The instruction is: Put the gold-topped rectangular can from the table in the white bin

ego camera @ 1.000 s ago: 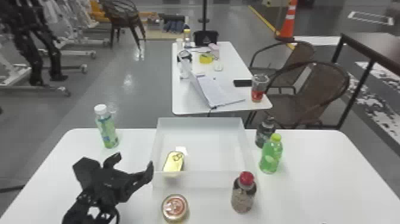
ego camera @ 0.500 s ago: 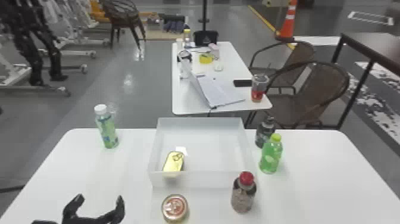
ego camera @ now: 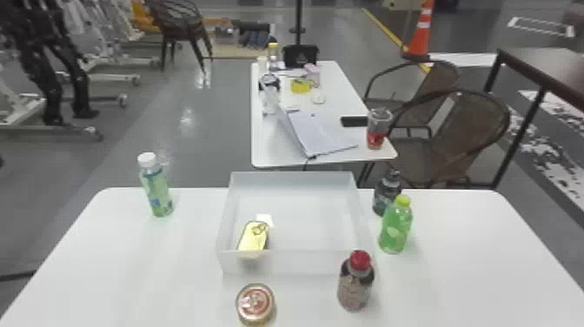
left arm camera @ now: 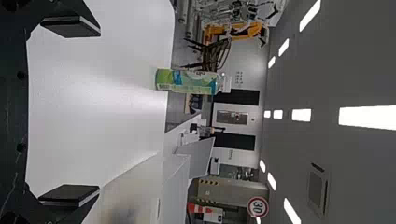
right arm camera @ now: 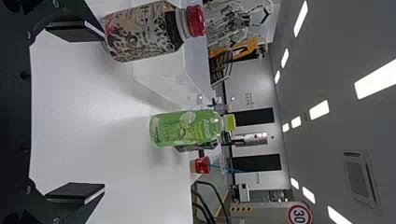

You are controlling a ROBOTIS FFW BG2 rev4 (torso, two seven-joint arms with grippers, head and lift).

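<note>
At the far left of the table a bottle with a white cap stands upright. The left gripper faces that side with its two fingers wide apart and nothing between them. If that arm swung far forward, it could tip the bottle; if it swung right while low, a finger could catch the bin's wall and drag it.

The rectangular can is in the white bin, in its near left corner, gold top up. The job looks done, so the main risk is needless work: another reach for the can could jam it against the wall or lift it out again.

The round can stands on the table just on the near side of the bin. It might be taken for the target by mistake, or be nudged by a low pass.

Farther right, near the bin's near right corner, is the bottle with a red cap. The right gripper is also spread wide and empty; one finger looks close to that bottle, so a careless sideways move could topple it. Beyond stand a dark bottle and a green bottle, close together, so knocking one could upset both.
</note>
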